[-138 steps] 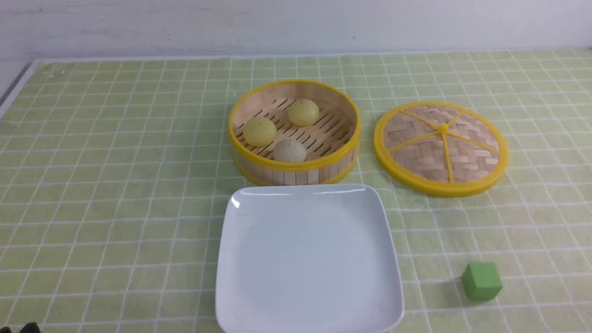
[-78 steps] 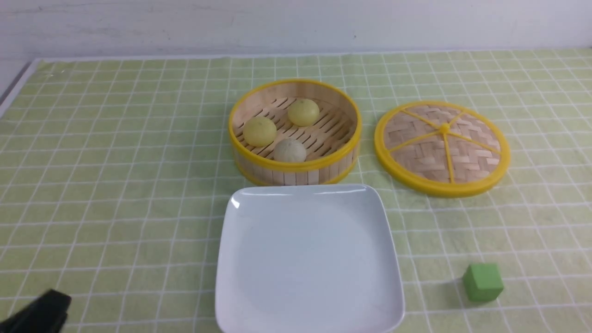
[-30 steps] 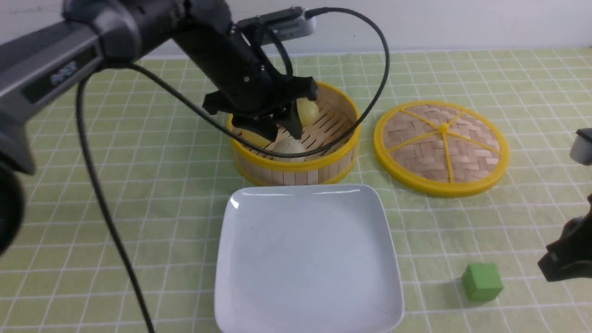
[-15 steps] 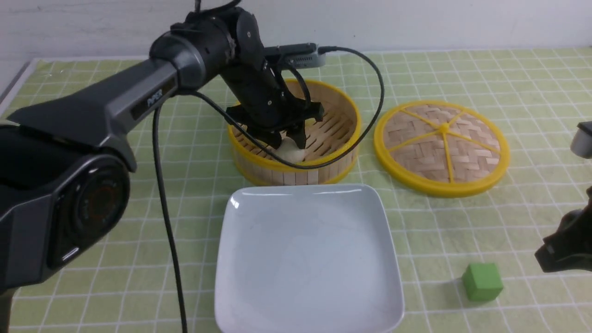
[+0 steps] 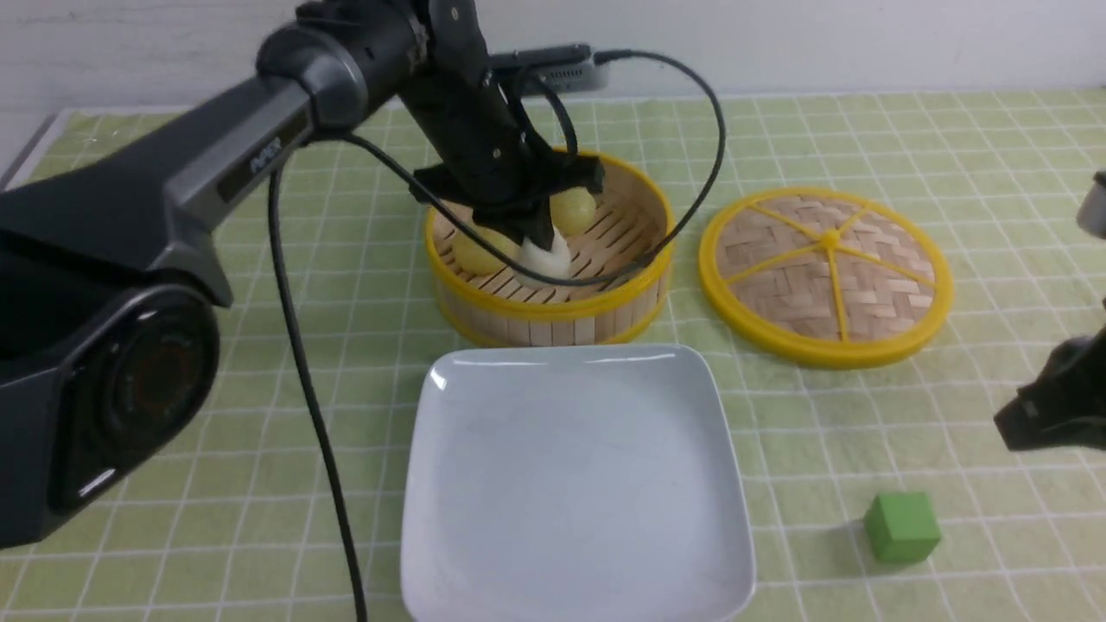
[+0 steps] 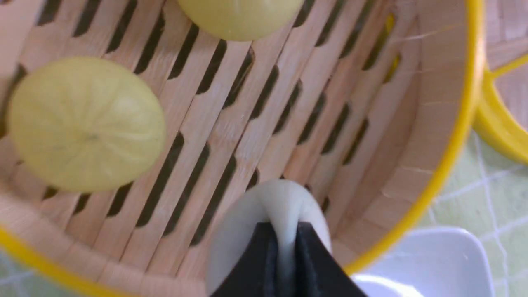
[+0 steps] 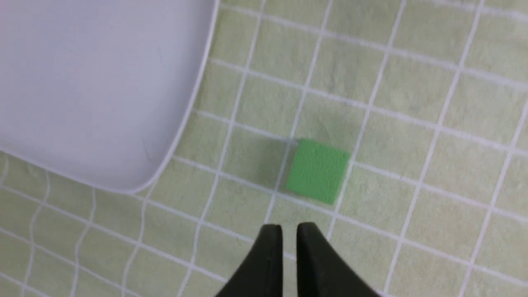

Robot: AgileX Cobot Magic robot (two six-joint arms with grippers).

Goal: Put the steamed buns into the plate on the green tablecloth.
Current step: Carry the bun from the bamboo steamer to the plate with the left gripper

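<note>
The desk is covered edge to edge by the green tablecloth point(image 5: 216, 345), with a plain white wall point(image 5: 864, 43) behind it. The plate point(image 5: 570, 484) lies bare on the cloth nearest me.

My left fingers point(image 6: 270, 247) are clenched on the greyish-white bun point(image 5: 544, 259), pinching its top so hard that the dough bulges out between them. It hangs just beyond the plate's far edge, inside the bamboo steamer basket point(image 5: 553, 324). I cannot tell whether its base has cleared the slats. My right fingers point(image 7: 272, 251) are drawn together to a thin slit with nothing between them, hovering over the cloth off the plate's right side.

The two yellow buns point(image 5: 575, 210) sit on the basket's slats, farther from the plate than the pinched one, apart from each other. The basket's near wall stands between the held bun and the plate. The woven lid point(image 5: 825, 276) lies flat beyond the plate's far right corner. A green cube point(image 5: 901, 527) rests right of the plate's near right corner, near my right fingers.
</note>
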